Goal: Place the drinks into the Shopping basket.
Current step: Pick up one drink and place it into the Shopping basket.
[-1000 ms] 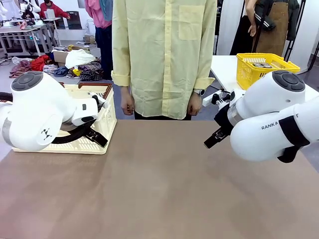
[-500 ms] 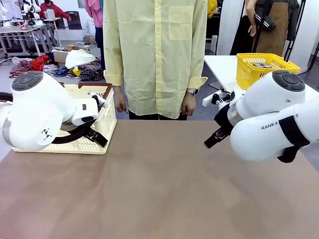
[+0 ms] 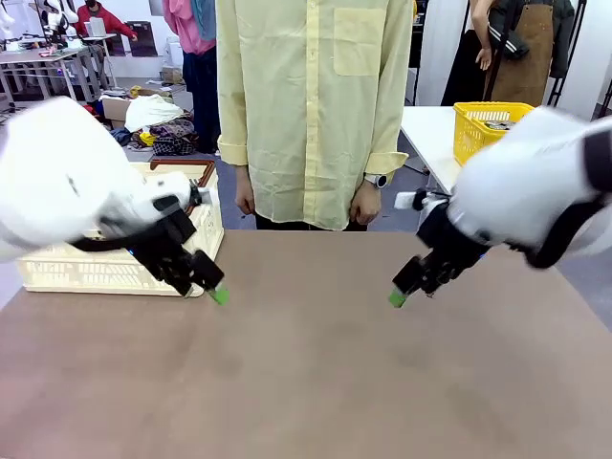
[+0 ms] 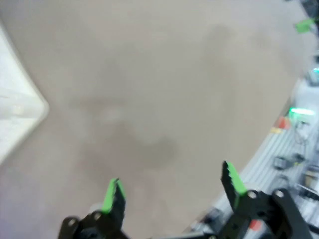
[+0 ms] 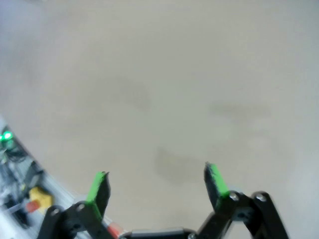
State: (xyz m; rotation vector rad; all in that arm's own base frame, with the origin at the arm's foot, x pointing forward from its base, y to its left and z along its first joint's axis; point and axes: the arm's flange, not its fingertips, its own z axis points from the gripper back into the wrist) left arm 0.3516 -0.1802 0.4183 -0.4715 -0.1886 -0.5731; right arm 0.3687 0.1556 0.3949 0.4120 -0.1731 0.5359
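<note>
Brown counter [image 3: 306, 382] lies bare in the near part, and above it the left pincer [image 3: 216, 293] and the right pincer [image 3: 399, 295] both point down toward its surface, well apart from each other, each with its green-padded fingers [image 4: 113, 194] spread wide and nothing between them. Behind the blurred left arm [image 3: 57, 182], the cream-white Shopping basket [image 3: 67, 271] with a dark brown rim stands on the far left part of the counter, the left pincer near its corner. At the far edge stands a person in a pale yellow shirt [image 3: 311, 105] with hands down, and farther right a small yellow mesh basket [image 3: 478, 134] rests on a second, white counter [image 3: 426, 134].
</note>
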